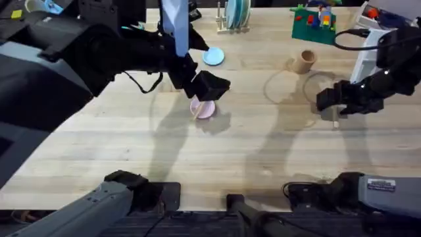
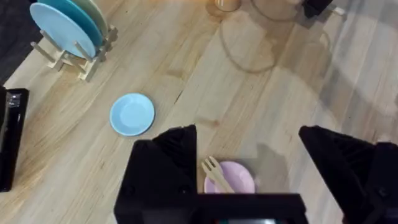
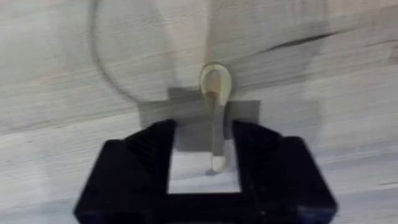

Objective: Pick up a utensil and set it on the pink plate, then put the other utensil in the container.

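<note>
With the fork (image 2: 216,173) already on the pink plate (image 2: 236,177) beneath the released left gripper (image 2: 249,162), the spread right gripper (image 3: 207,163) straddles the spoon (image 3: 215,106) lying on the table, which it must next clench and carry to the cup (image 1: 304,60).

Left gripper (image 2: 249,180) jaws wide apart; right gripper (image 3: 205,162) jaws parted, low.

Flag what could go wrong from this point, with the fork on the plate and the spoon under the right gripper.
1. The thin handle of the small pale wooden spoon lies flat on the table between the open right gripper; closing could pinch only its end, so it may slip or pivot.
2. The small wooden fork lies across the small round pink plate well below the open left gripper; lowering it again could nudge it off.
</note>
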